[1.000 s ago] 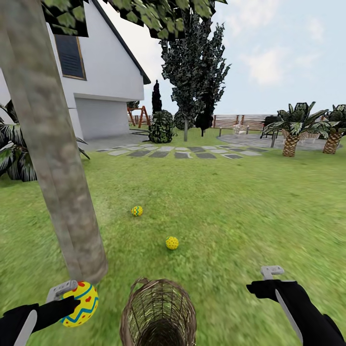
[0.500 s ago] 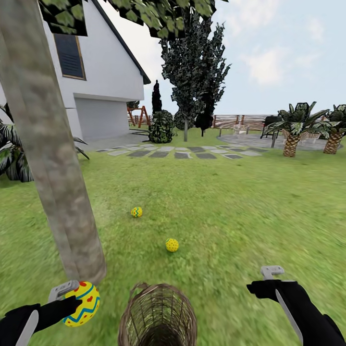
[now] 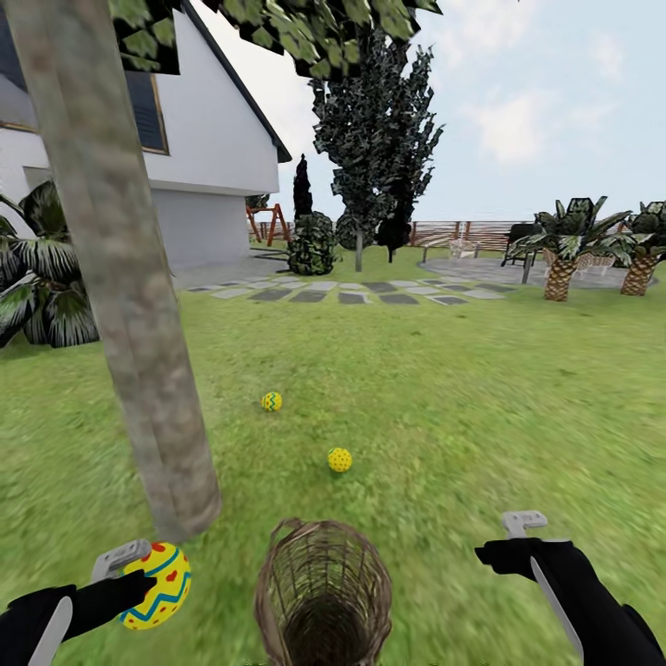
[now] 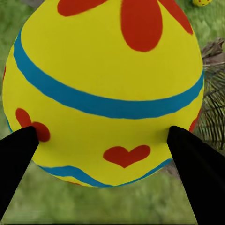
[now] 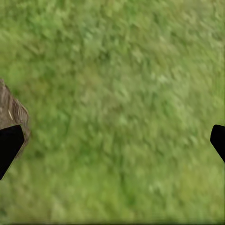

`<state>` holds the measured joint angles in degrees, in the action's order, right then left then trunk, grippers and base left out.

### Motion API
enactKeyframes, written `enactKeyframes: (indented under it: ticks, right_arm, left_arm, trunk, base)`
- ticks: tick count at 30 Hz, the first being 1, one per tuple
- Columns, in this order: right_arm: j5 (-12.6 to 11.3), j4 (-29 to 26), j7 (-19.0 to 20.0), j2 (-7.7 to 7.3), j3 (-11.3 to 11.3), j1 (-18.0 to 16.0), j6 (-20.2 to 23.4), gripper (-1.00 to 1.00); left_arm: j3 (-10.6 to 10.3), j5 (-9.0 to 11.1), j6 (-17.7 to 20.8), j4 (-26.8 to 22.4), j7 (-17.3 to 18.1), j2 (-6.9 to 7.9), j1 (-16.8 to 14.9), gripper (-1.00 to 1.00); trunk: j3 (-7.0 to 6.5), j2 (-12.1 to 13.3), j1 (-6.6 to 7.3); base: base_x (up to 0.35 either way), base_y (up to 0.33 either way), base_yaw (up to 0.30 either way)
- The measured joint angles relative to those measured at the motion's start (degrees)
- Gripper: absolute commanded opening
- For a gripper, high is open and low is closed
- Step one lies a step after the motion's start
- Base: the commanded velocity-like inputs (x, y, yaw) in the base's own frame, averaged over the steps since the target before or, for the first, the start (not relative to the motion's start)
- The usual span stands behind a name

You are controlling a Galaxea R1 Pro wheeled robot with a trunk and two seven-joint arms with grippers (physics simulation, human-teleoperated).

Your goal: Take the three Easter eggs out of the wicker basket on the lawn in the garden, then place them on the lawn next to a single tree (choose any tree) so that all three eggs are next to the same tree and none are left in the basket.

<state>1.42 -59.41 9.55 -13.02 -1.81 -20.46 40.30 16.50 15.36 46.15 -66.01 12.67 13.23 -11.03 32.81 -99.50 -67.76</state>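
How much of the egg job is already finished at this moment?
Two eggs, one and another, already lie on the lawn near the tree. The left gripper holds the third egg. The basket looks empty.

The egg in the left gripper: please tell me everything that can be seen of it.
The egg is bright yellow and smooth, painted with blue bands, a blue zigzag, red hearts and a red flower on top. The left gripper is shut on it, one dark finger on each side. It is held above the lawn, near the base of the tree trunk and beside the wicker basket, apart from both.
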Motion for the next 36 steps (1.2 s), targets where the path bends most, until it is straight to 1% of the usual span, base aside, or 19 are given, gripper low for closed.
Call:
enactKeyframes:
  ticks: [10,12,16,33,36]
  right_arm:
    - [-0.2,0.2,0.0,-0.27,-0.1,0.0,-0.1,1.00]
    - [-0.2,0.2,0.1,-0.31,-0.1,0.0,-0.2,1.00]
    - [-0.2,0.2,0.1,-0.31,-0.1,0.0,-0.1,1.00]
    - [-0.2,0.2,0.0,-0.23,-0.1,0.0,0.0,1.00]
    - [-0.2,0.2,0.3,-0.19,0.0,0.0,0.1,1.00]
  left_arm:
    - [0.3,0.1,0.0,0.1,0.0,0.14,0.0,-1.00]
    - [0.3,0.0,0.0,1.0,0.0,0.20,0.0,-1.00]
    - [0.4,0.0,0.0,1.1,0.0,0.29,0.0,-1.00]
    - [0.3,0.0,0.0,1.2,0.0,0.40,0.0,-1.00]
    - [0.3,-0.1,0.0,1.2,0.0,0.40,0.0,-1.00]
  trunk:
    - [0.00,0.0,0.01]
    - [0.00,0.0,0.01]
    - [0.00,0.0,0.01]
    - [0.00,0.0,0.02]
    - [-0.07,0.0,0.02]
  base:
    - [-0.098,0.308,0.000]
    - [-0.078,0.312,0.000]
    - [-0.076,0.312,0.000]
    - [-0.011,0.318,0.000]
    - [0.000,0.322,-0.187]
